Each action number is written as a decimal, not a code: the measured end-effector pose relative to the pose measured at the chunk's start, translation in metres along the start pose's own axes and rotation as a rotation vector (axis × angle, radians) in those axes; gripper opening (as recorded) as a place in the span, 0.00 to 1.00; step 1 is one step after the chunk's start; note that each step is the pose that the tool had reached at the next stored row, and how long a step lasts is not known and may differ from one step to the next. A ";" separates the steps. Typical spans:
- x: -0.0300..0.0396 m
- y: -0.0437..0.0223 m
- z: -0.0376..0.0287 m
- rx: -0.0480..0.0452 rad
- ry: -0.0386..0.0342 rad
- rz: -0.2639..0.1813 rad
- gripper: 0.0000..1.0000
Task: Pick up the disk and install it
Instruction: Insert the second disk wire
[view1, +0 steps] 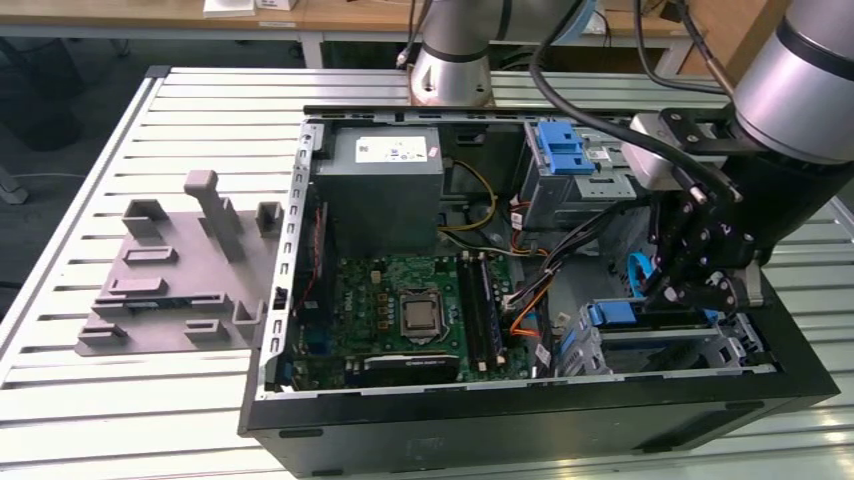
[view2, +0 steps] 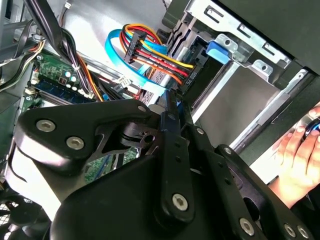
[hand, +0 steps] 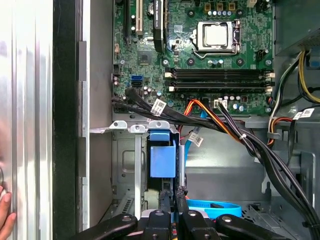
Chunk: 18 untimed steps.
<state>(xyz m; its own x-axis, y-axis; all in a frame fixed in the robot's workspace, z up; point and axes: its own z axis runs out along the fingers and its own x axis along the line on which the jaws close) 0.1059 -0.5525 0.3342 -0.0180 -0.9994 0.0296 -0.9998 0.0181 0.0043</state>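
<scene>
The disk sits edge-up in the drive cage at the case's front corner. Its blue carrier bracket (hand: 162, 159) shows in the first wrist view and in the exterior view (view1: 614, 313); the silver body is hidden inside the cage. My gripper (hand: 173, 194) reaches down into the case right at the bracket's near end. Its fingers are pressed close together, and in the second wrist view a sliver of blue shows between the gripper's (view2: 174, 103) tips. In the exterior view the gripper (view1: 678, 296) hangs over the cage at the exterior view's right.
Cable bundles (hand: 235, 132) and a blue flat cable (view2: 117, 47) run close beside the cage. The motherboard (view1: 414, 310), the grey power supply (view1: 387, 185) and the optical cage's blue latch (view1: 567, 150) fill the case. A grey fixture (view1: 180, 270) lies on the table. A person's hand (view2: 295, 160) is beside the case.
</scene>
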 end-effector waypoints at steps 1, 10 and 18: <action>0.0000 0.0000 0.0003 0.0000 -0.0001 0.000 0.16; 0.0009 -0.0001 0.0039 0.0000 -0.0004 0.000 0.16; 0.0016 -0.0002 0.0064 0.0000 -0.0002 0.000 0.16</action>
<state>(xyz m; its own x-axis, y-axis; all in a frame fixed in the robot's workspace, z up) 0.1060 -0.5543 0.3279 -0.0180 -0.9994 0.0294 -0.9998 0.0181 0.0043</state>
